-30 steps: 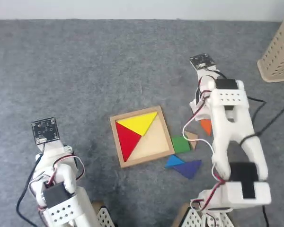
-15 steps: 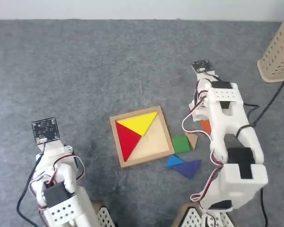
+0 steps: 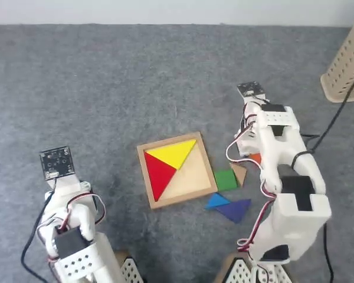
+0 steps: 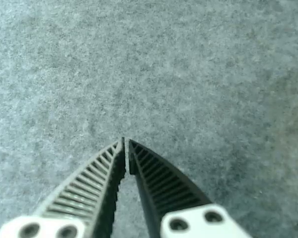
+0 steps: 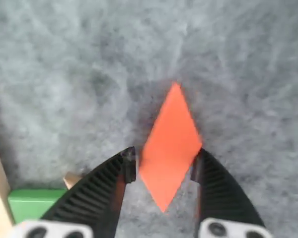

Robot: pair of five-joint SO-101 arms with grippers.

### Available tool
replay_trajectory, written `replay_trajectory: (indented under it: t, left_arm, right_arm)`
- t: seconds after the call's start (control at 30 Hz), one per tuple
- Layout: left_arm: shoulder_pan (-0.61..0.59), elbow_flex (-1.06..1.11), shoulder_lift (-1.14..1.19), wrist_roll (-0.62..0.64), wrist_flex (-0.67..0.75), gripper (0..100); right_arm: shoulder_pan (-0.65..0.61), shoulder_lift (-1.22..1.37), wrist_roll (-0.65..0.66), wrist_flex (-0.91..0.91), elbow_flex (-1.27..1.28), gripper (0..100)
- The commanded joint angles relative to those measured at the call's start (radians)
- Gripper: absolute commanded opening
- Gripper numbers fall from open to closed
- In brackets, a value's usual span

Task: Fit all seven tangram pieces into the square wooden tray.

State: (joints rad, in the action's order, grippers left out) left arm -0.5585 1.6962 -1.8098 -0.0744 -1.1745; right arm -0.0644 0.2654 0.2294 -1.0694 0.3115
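My right hand (image 5: pixel 164 156) sits part open astride the orange parallelogram (image 5: pixel 170 144), which lies flat on the desk (image 3: pixel 106 88) right of the tray (image 3: pixel 183 199). Its fingers seem to meet only the two blunt corners, so closing may spin the piece out. My left hand (image 4: pixel 125 144), well left of the tray, is closed on nothing. I count seven pieces: a yellow triangle (image 3: pixel 172 154) and a red triangle (image 3: pixel 158 174) in the tray, then the parallelogram, a green square (image 3: pixel 225 180), a tan triangle (image 3: pixel 240 174), a blue triangle (image 3: pixel 217 201) and a purple triangle (image 3: pixel 236 209) beside it.

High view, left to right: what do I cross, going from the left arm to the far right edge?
left arm → wooden tray → green square → tan triangle → orange parallelogram → beige perforated container
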Motion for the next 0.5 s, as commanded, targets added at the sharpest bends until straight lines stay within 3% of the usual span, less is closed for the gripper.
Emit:
replay_trajectory:
  t: [0.0, 0.13, 0.33, 0.47]
  left_arm:
    - [0.005, -0.010, -0.008, 0.014, -0.006, 1]
    - [0.005, -0.010, -0.008, 0.014, -0.006, 1]
    - [0.005, -0.010, -0.008, 0.014, -0.006, 1]
    - [0.005, -0.010, -0.008, 0.014, -0.006, 1]
  right_arm:
    - [0.007, 0.004, -0.011, 0.018, -0.049, 15.5]
    - [0.007, 0.005, -0.011, 0.018, -0.049, 15.3]
    - [-0.001, -0.068, -0.011, -0.004, -0.048, 3.9]
    - [-0.008, -0.185, -0.012, -0.039, -0.017, 1.7]
